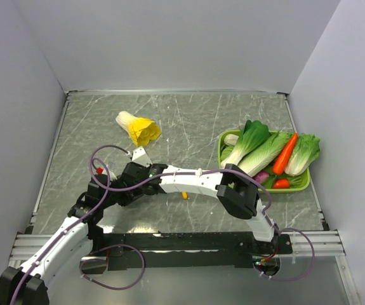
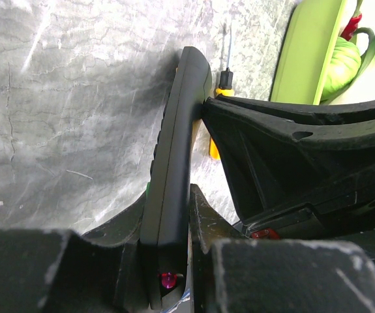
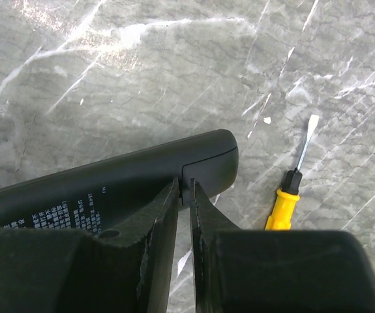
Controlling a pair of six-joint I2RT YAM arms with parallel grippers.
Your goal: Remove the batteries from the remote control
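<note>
No batteries show anywhere, so unloading has barely begun. The remote control (image 2: 174, 163) looks closed at the back, with a seam marking what is probably the battery cover (image 3: 210, 163) at its end. Opening that cover and lifting out both cells are left to do.

The left gripper (image 2: 167, 228) clamps the remote on edge above the table (image 1: 233, 108), at about eight o'clock from the table's centre in the top view. The right gripper (image 3: 184, 186), its arm reaching across from four o'clock, has its fingers pressed nearly together with the tips on the seam. Whether they nip the cover's lip is unclear. A yellow-handled screwdriver (image 3: 285, 199) lies on the table at three o'clock of the remote's end.
</note>
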